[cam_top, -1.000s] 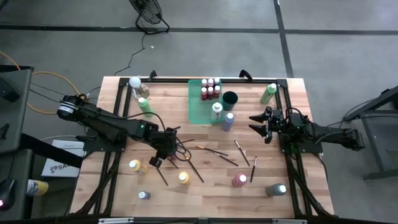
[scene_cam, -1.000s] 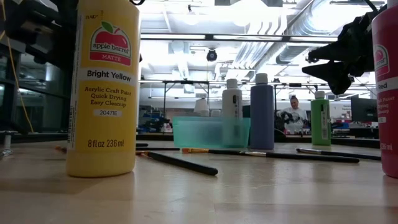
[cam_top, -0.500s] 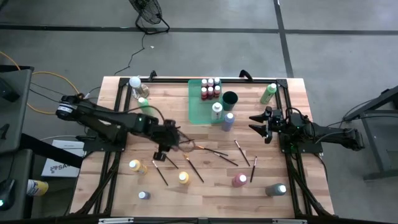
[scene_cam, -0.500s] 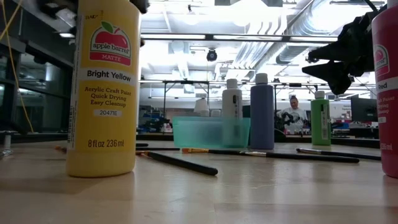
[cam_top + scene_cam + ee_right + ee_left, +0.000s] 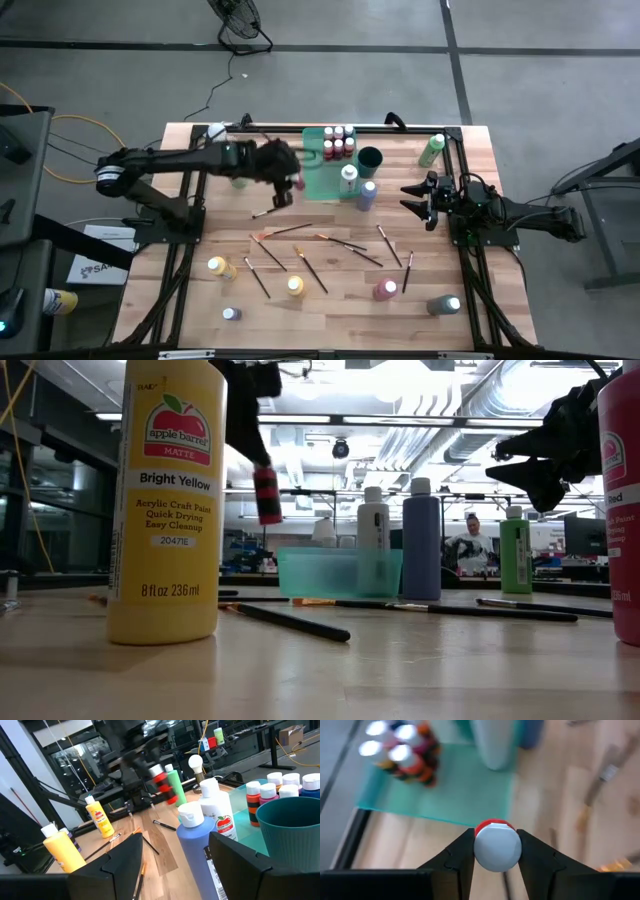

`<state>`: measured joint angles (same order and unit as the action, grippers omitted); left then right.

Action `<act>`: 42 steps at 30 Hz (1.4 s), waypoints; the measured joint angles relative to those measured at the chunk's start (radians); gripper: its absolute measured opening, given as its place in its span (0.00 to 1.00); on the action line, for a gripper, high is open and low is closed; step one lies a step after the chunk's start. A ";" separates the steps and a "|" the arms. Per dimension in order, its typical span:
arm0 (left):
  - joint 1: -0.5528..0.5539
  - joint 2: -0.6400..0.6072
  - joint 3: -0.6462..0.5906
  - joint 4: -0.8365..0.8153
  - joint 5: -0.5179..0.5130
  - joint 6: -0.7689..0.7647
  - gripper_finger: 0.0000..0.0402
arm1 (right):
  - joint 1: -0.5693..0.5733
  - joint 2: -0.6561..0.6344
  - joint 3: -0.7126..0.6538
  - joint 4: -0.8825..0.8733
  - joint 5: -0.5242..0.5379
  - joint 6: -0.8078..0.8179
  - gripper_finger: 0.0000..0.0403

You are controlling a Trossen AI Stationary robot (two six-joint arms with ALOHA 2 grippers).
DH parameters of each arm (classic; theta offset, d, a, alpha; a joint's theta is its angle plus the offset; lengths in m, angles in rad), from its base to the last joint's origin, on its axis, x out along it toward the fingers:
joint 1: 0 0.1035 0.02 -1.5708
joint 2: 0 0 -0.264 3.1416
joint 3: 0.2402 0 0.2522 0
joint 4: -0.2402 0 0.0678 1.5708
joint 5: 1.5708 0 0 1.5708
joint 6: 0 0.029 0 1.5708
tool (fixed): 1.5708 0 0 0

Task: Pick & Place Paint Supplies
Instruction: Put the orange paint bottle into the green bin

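Note:
My left gripper [image 5: 287, 182] hangs in the air at the near left edge of the green tray [image 5: 318, 172], shut on a small red paint bottle [image 5: 267, 495] with a white cap [image 5: 497, 846]. Several small white-capped bottles [image 5: 338, 143] stand in the tray's far part. Thin paintbrushes [image 5: 300, 248] and larger paint bottles [image 5: 217, 266] are scattered over the wooden table. At the table's right side my right gripper [image 5: 408, 199] waits, open and level, with nothing between its fingers. My left gripper pinches the red bottle at its white cap end [image 5: 477, 851] between the two fingers [image 5: 458, 861]. The fingers slant down from above and run along the bottle. The cap faces back toward the wrist. The red body [image 5: 268, 500] sticks out below the fingertips, tilted and clear of the table.
A dark teal cup [image 5: 370, 157], a white bottle [image 5: 348, 178] and a blue bottle [image 5: 367, 194] stand by the tray's right edge. Green bottles [image 5: 432, 150] [image 5: 232, 170] stand at the far right and far left. A clear object with a white ball top [image 5: 217, 132] is at the far left corner.
My left gripper has risen from among the brushes on the table's near left part. It has swung toward the far edge and the green tray, rolling as it went. The red bottle has gone with it and now hangs clear above the table.

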<state>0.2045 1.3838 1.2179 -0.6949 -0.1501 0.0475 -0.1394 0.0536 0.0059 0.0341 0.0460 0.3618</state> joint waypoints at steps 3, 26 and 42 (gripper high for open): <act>0.077 0.029 0.000 0.064 -0.001 0.004 0.31 | 0.000 0.000 0.000 0.000 0.000 0.000 0.55; 0.320 0.546 0.506 -0.085 0.039 0.106 0.30 | 0.000 0.000 0.000 0.000 0.000 0.000 0.55; 0.370 0.633 0.510 0.013 0.040 0.106 0.30 | 0.000 0.000 0.000 0.000 0.000 0.000 0.55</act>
<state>0.5740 2.0167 1.7279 -0.6818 -0.1103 0.1532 -0.1395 0.0533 0.0059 0.0341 0.0456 0.3618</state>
